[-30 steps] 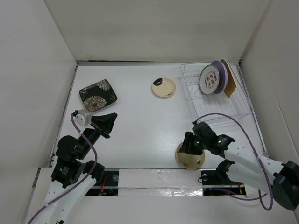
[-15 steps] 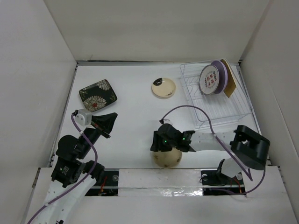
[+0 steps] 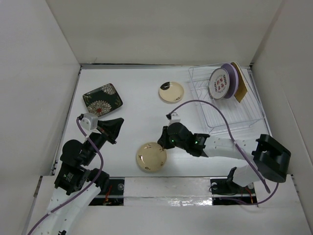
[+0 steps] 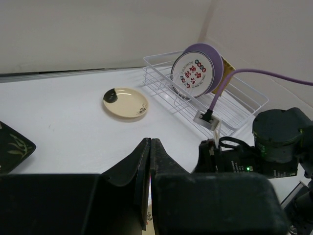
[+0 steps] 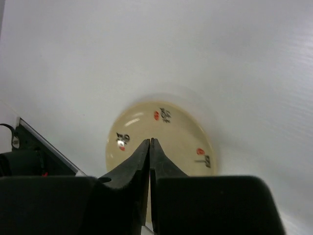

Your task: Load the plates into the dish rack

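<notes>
A tan round plate lies flat near the front edge; in the right wrist view it lies just beyond my fingertips. My right gripper is shut and empty, just right of the plate. My left gripper is shut and empty at the front left. A black square floral plate lies at the back left. A cream round plate with a dark mark lies at the back middle. The white wire dish rack at the back right holds a red-patterned plate, a lilac plate and a yellow plate on edge.
White walls close in the table on the left, back and right. The right arm's purple cable arcs over the table beside the rack. In the left wrist view the right arm stands close on the right, with the rack behind it.
The right arm has swung left along the front edge, and the tan plate has slid left with it. The gripper now sits up and to the right of the plate. The left arm has not moved.
</notes>
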Robot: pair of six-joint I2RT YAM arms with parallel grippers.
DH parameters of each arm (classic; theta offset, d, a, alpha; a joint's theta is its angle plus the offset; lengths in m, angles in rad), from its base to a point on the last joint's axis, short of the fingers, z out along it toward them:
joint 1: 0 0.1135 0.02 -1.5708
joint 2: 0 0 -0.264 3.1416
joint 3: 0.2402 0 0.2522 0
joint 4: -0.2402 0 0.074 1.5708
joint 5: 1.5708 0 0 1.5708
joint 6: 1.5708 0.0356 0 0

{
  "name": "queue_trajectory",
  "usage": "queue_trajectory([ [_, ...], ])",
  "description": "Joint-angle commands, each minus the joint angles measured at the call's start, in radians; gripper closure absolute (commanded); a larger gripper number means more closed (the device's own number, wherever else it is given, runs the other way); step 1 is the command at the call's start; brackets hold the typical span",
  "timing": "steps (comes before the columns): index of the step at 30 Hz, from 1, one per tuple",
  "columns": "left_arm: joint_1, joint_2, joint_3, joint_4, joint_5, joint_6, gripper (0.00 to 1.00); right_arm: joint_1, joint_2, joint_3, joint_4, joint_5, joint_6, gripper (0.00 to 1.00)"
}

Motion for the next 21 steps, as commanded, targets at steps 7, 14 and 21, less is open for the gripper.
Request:
queue_trajectory([
  [7, -0.006, 0.038, 0.03, 0.043, 0.009, 0.002, 1.0, -0.025, 0.019, -0.194, 0.104, -0.131, 0.046, 0.4],
  [14, -0.006, 0.047, 0.03, 0.036, -0.006, 0.002, 1.0, -0.014, 0.172, -0.127, 0.24, -0.194, 0.029, 1.0],
  [21, -0.006, 0.038, 0.03, 0.036, 0.0, 0.001, 1.0, -0.152, -0.068, 0.002, 0.07, 0.059, -0.15, 1.0],
])
